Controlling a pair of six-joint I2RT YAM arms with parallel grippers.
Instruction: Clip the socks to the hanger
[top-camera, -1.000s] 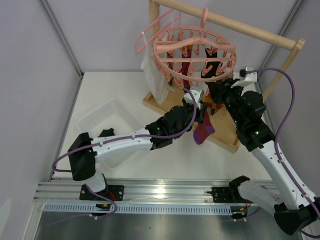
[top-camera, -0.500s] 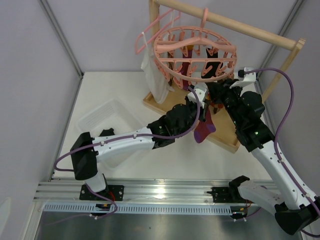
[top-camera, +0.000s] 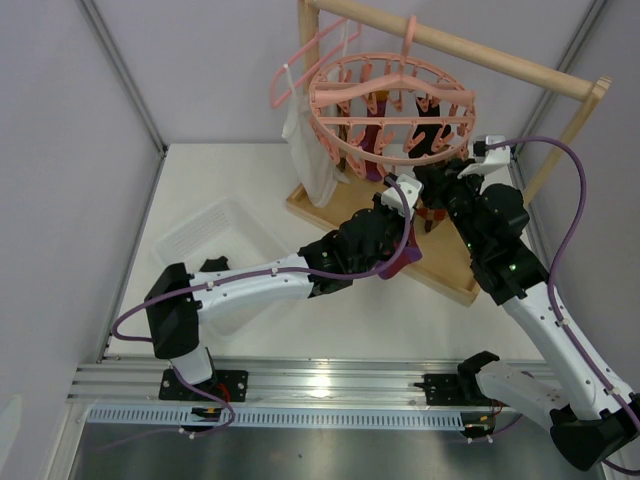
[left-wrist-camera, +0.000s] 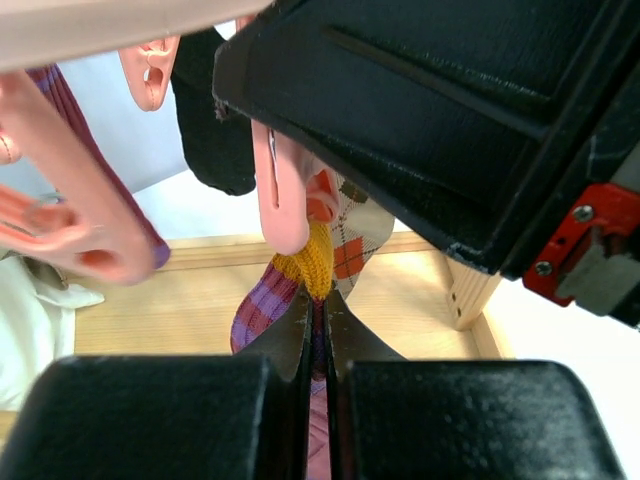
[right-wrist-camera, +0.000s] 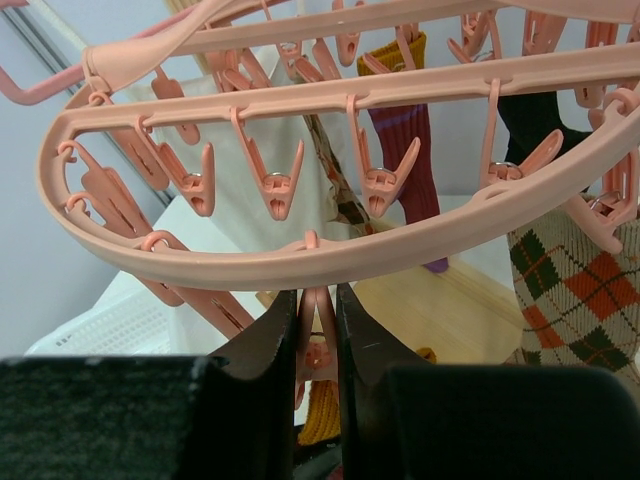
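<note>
The left hand (left-wrist-camera: 320, 305) is pinched tight on a purple sock (left-wrist-camera: 262, 310) with a yellow top, right under the round pink hanger (top-camera: 390, 108). The right hand (right-wrist-camera: 316, 300) squeezes one pink clip (right-wrist-camera: 318, 352) on its rim. A black sock (right-wrist-camera: 405, 150) and a diamond sock (right-wrist-camera: 565, 290) hang there.

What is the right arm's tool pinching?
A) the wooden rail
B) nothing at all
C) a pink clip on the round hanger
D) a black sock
C: the right wrist view shows the right tool shut on a pink clip dangling under the round hanger.
</note>
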